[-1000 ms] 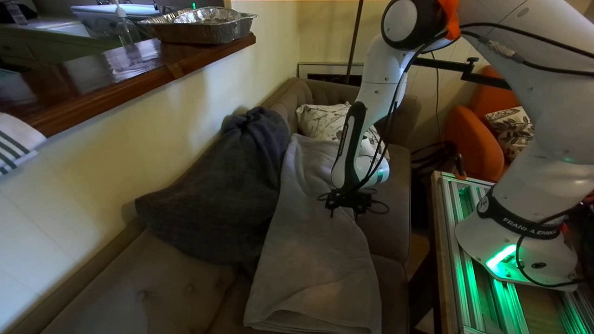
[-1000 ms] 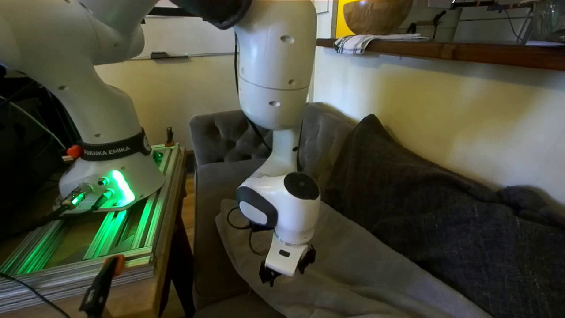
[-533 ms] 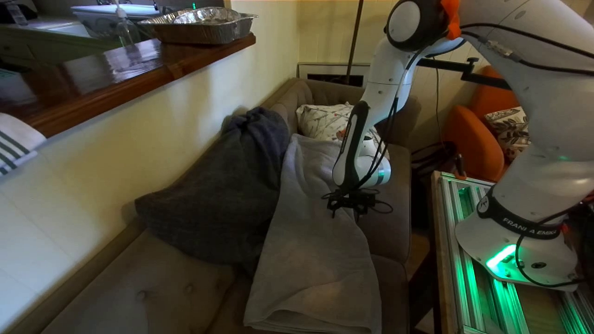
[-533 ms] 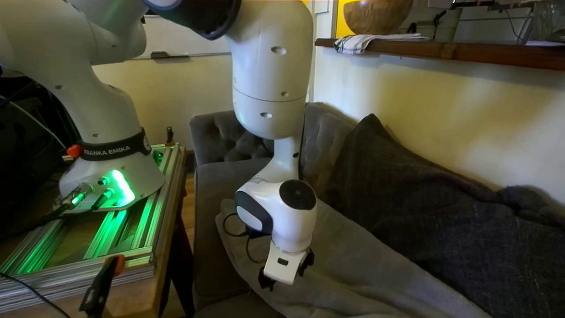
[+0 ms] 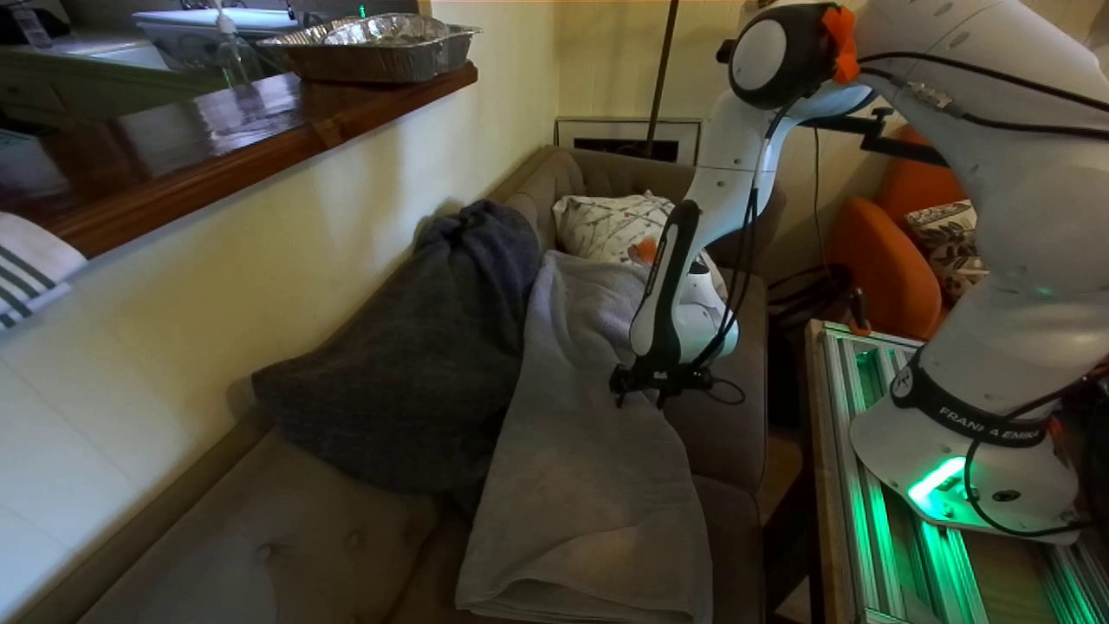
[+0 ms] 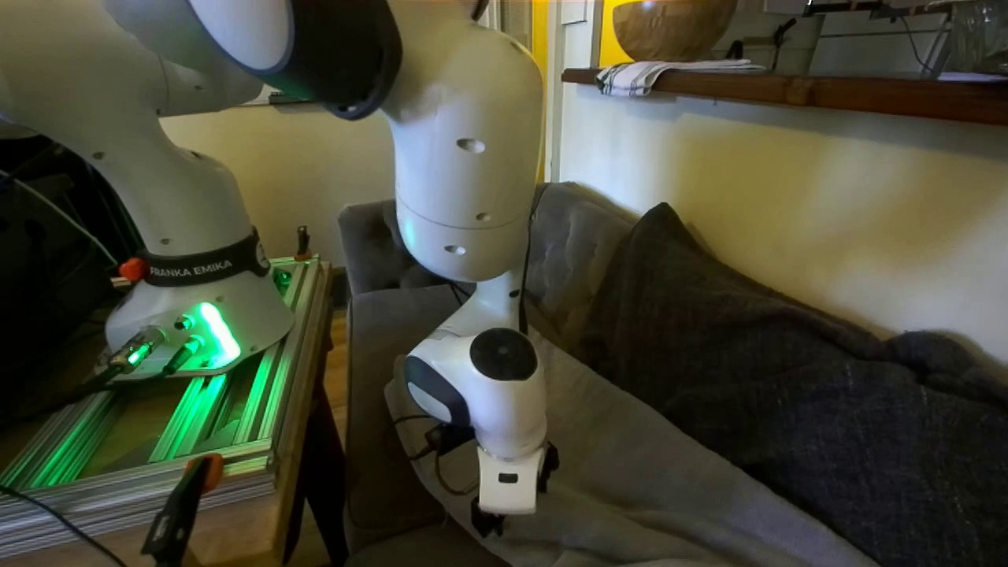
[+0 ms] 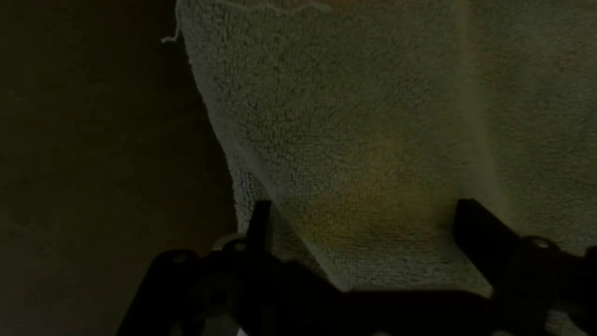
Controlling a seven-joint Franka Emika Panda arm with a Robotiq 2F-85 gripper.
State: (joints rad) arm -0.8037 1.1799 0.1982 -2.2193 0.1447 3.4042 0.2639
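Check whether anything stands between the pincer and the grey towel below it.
Nothing visible does: in the wrist view the open pincer faces the grey towel directly. The dark fabric lies off to one side.

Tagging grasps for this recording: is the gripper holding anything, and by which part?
Nothing is held: the gripper is open, above the gray cloth.

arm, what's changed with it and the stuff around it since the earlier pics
In an exterior view, the arm has shifted down and slightly left across the picture. Its tool has turned a little and stays open; nothing was gripped or released. The pale cloth and dark cloth lie as before.
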